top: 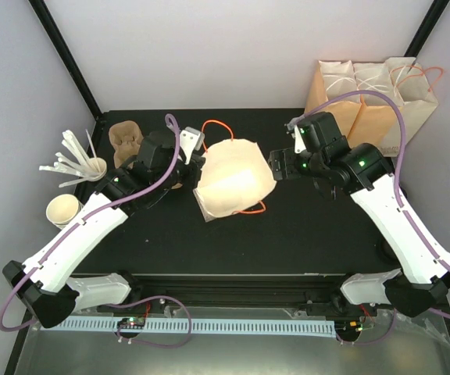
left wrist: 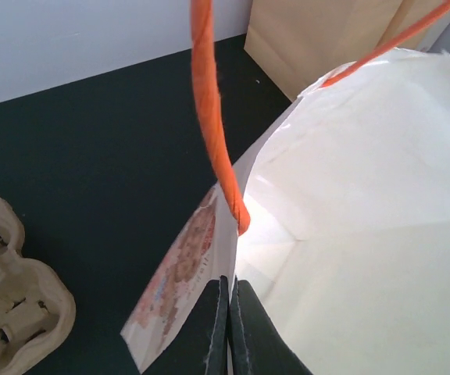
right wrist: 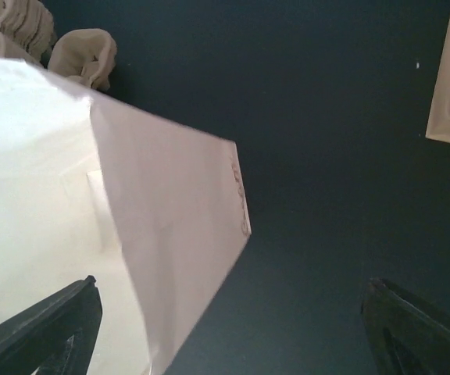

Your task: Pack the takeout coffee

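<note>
Shut tight, the left gripper (left wrist: 227, 287) is clamped on the rim of the paper bag (left wrist: 366, 234); the right gripper (right wrist: 229, 312) is spread wide and empty, the bag's other edge reaching between its jaws. The takeout coffee is not seen in any view, so packing is judged barely begun, with the cup yet to be fetched

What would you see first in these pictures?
The big white bag with orange handles catches the eye first, lit up bright in the middle of the black table. The left gripper is pinching the bag's rim, and the right gripper waits wide open at its other side. Tan bags stand at the back right corner.
</note>
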Motion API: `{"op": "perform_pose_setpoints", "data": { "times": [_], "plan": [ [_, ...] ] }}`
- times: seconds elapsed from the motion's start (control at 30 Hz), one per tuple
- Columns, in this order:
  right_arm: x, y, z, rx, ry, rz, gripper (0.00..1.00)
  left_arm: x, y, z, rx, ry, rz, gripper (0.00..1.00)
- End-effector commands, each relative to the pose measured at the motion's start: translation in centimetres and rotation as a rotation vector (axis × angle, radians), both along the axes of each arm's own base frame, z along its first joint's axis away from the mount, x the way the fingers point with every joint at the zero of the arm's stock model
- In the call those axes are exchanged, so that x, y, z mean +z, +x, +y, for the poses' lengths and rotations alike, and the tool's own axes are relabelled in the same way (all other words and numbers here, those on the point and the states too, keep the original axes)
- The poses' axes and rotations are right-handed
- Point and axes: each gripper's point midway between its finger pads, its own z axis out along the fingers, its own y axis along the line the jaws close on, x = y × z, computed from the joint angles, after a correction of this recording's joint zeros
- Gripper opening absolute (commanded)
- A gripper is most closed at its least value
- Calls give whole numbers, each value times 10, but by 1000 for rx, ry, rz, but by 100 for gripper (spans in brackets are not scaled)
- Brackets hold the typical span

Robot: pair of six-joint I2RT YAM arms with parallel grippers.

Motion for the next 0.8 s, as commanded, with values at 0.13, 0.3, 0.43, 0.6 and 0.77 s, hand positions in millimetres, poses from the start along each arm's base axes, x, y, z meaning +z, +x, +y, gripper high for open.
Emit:
{"op": "perform_pose_setpoints", "data": {
  "times": [0.13, 0.3, 0.43, 0.6, 0.77],
  "plan": [
    [-10, -17, 19, 144, -81, 38, 89, 10, -13, 0, -62, 51, -78, 1],
    [-27, -19, 28, 140, -185, 49, 76, 10, -14, 1, -55, 41, -90, 2],
    [-38, -19, 29, 125, -242, 56, 55, 10, -17, -2, -72, 34, -95, 2],
    [-49, -19, 25, 112, -293, 69, 21, 7, -18, -5, -83, 37, -88, 2],
    [-39, -17, 14, 59, -287, 29, 1, 11, -26, -9, -133, 28, -88, 48]
  ]
}}
